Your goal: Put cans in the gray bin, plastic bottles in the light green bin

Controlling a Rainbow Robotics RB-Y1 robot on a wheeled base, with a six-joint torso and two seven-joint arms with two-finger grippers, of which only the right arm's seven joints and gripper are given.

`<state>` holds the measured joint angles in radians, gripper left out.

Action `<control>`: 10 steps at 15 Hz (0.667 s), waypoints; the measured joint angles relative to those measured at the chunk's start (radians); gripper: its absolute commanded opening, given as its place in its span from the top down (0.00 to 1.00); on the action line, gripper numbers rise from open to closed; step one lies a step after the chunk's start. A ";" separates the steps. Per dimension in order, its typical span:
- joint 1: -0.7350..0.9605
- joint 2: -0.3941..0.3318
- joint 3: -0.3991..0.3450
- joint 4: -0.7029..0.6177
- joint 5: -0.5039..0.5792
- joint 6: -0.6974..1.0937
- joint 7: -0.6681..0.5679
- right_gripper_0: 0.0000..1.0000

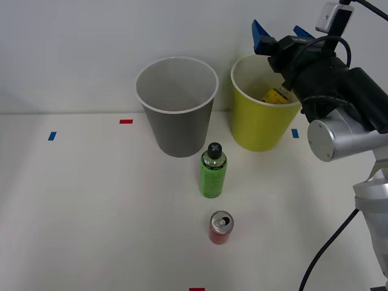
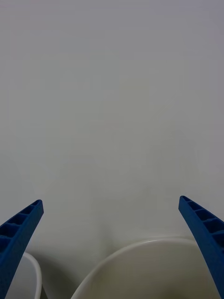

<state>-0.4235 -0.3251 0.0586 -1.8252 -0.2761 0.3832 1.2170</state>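
Observation:
A yellow-labelled plastic bottle (image 1: 276, 95) lies inside the light green bin (image 1: 257, 124) at the back right. Above that bin's rim hangs my right gripper (image 1: 280, 30), open and holding nothing. The gray bin (image 1: 177, 115) stands just left of the green one. In front of the two bins a green-labelled plastic bottle (image 1: 213, 171) with a black cap stands upright on the table. Nearer still is the red can (image 1: 220, 227), upright with its silver top showing. In the right wrist view the two blue fingers (image 2: 21, 231) are spread wide over the light green bin's white rim (image 2: 135, 247).
Small blue tape marks (image 1: 52, 136) and red tape marks (image 1: 126, 121) dot the white table. A plain pale wall rises right behind the bins. A black cable (image 1: 330, 242) hangs from my right arm at the right edge.

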 measured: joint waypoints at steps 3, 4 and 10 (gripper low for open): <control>0.013 -0.007 0.001 -0.002 -0.008 -0.018 0.007 0.00; 0.031 -0.015 0.003 -0.008 -0.011 -0.045 0.009 0.00; 0.258 -0.052 0.017 -0.220 -0.026 -0.075 -0.004 0.00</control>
<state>-0.1654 -0.3769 0.0755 -2.0453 -0.3023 0.3082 1.2131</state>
